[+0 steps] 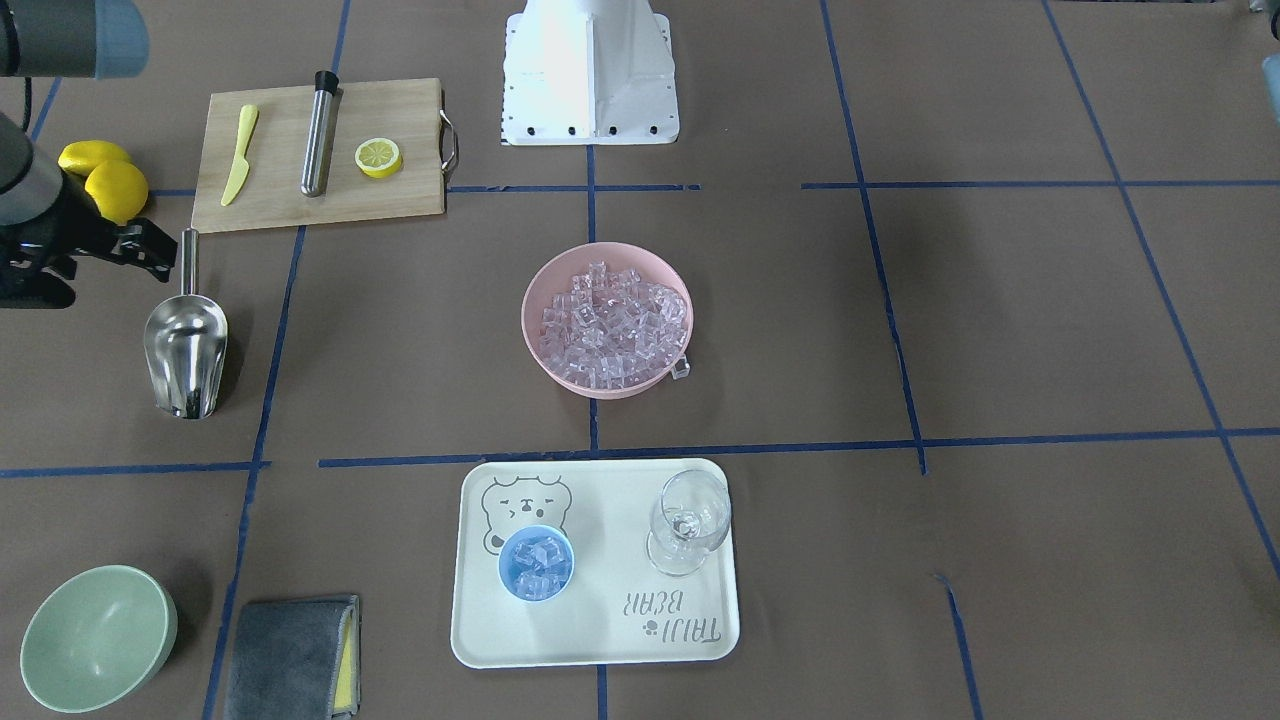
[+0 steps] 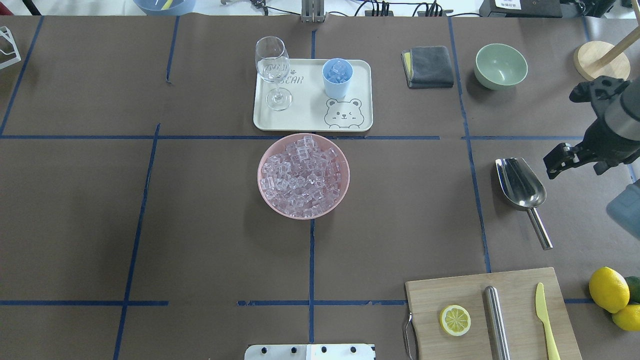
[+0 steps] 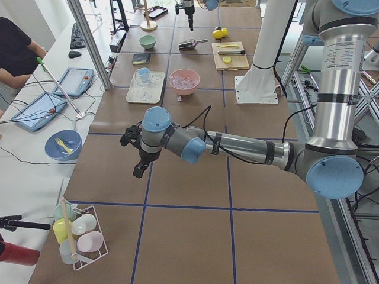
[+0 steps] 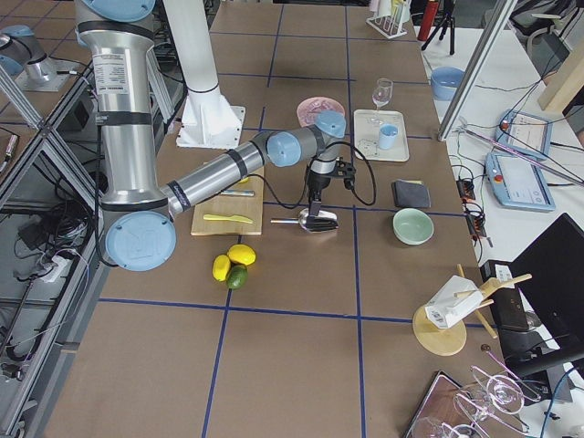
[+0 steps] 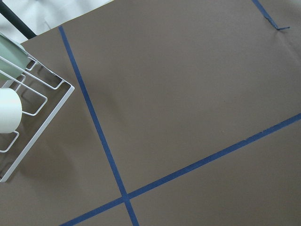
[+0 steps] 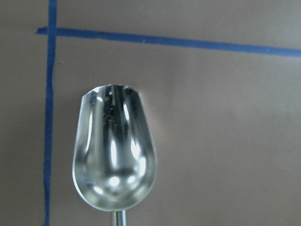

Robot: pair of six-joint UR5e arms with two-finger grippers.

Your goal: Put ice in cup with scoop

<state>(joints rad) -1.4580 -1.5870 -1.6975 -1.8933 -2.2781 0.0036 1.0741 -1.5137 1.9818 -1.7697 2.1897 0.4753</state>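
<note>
1. Surface (image 2: 200, 225): brown and ruled with blue tape. We see it carrying every item listed here. Both sets of fingers hang above it.
2. Tray (image 2: 310, 107): pale, with a bear print. It lies well apart from the right fingers (image 2: 552, 167), off to their left and farther from the robot's base. It bears the cup (image 2: 337, 80) and a wine glass (image 2: 272, 62).
3. Pink bowl (image 2: 260, 175): it stands well apart from the right fingers, to their left, and near the tray's edge on the base side.
4. Right fingers: we read them as parted and gripping nothing. They are raised off the surface, well above the scoop (image 2: 520, 182).
5. Left fingers (image 3: 140, 168): they point downward over bare surface, far from all task items. Only the side view shows them, and they are parted.
6. Scoop: it lies on the surface well below the right fingers and is not gripped. Its trough faces upward and is empty, and its handle points toward the robot's base.
7. Cup: it stands upright on the tray beside the bear print, apart from the wine glass and well apart from both sets of fingers. We see several cubes inside it.
8. Ice (image 2: 303, 175): a heap fills the pink bowl, well to the left of the right fingers. One stray cube (image 1: 680, 370) sits on the surface against the bowl's outer wall.
</note>
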